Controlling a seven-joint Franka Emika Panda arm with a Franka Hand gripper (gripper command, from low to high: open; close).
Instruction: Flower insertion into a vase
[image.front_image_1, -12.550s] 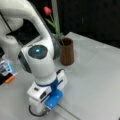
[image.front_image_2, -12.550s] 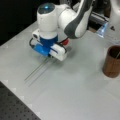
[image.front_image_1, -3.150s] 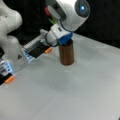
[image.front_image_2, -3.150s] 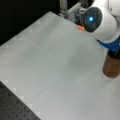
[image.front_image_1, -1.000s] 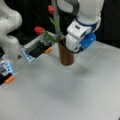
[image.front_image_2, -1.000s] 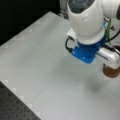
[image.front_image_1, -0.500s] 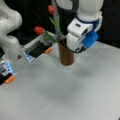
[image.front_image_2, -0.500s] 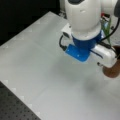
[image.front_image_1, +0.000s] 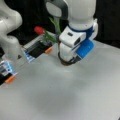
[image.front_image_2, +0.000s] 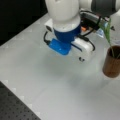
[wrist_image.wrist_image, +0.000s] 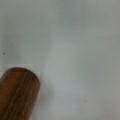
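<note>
Brown vase (image.front_image_2: 112, 62) near table (image.front_image_2: 50, 82) edge — flowers (image.front_image_1: 47, 35) inside

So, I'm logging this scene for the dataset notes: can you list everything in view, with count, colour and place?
dark brown wooden cylinder vase: one, brown, upright at a front view's right edge, on the table; its lower wall also in the wrist view.
flowers with red heads and green stems: two, standing in the vase.
light grey table: one, filling all views.
orange-tipped devices: a few, black and blue, at a front view's left.
second white robot arm: one, at a front view's left.
white and blue gripper: one, beside the vase, apart from it.
</note>
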